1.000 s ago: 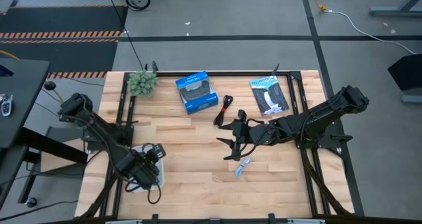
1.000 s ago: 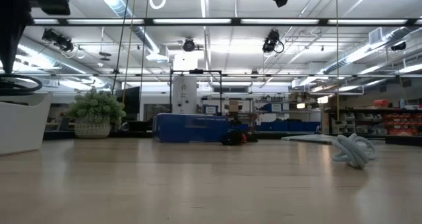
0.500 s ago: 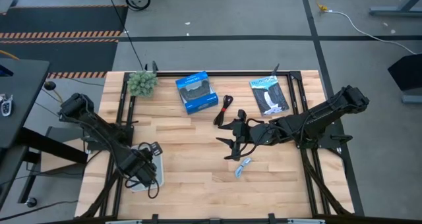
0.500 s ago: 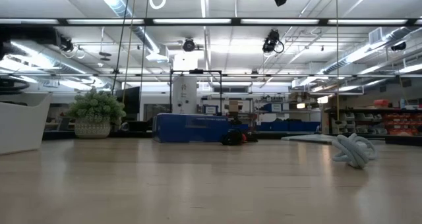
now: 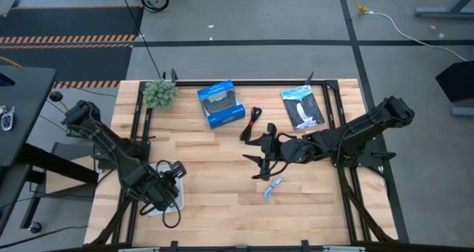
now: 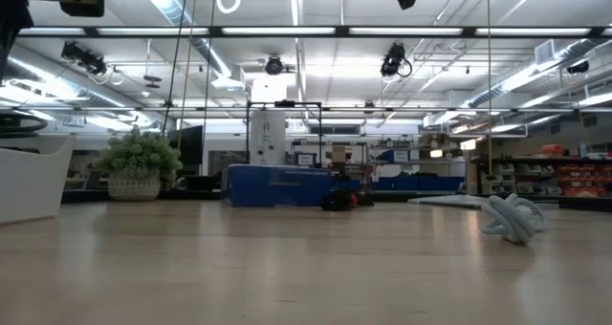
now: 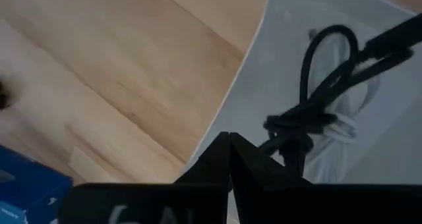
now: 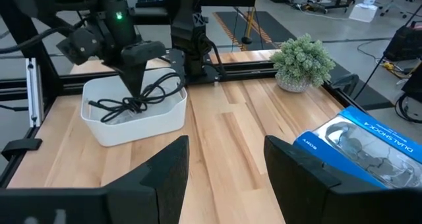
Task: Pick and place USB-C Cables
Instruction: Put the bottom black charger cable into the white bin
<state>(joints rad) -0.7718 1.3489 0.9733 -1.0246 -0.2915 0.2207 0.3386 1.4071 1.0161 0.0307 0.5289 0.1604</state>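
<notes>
My left gripper (image 5: 159, 190) points down into a white bin (image 5: 176, 201) at the table's near left, shut at a black loop cable (image 8: 142, 95). A white cable (image 7: 349, 112) lies on the bin floor under it. My right gripper (image 5: 259, 160) hovers open above the table's middle. The small pale blue cable (image 5: 272, 187) lies on the wood just near of it and also shows in the low view (image 6: 512, 218). The black-and-red cable (image 5: 252, 122) lies on the wood beyond it, toward the far edge. My left gripper comes from above, pointing down, with its shut fingers (image 7: 227, 151) at the black cable's tied middle (image 7: 300, 125). One finger covers the exact place of contact. The cable's loops (image 7: 326, 49) spread out to either side inside the bin, above the white cable.
A blue box (image 5: 221, 104), a flat black-and-white packet (image 5: 302, 107) and a small potted plant (image 5: 159, 93) stand along the far edge. Bare wood lies between the bin and my right gripper. Black frame rails run along both sides of the table.
My left arm's upper joints have drawn slightly toward the table's left edge, while its gripper stays over the bin with the black cable. My right arm has kept still.
</notes>
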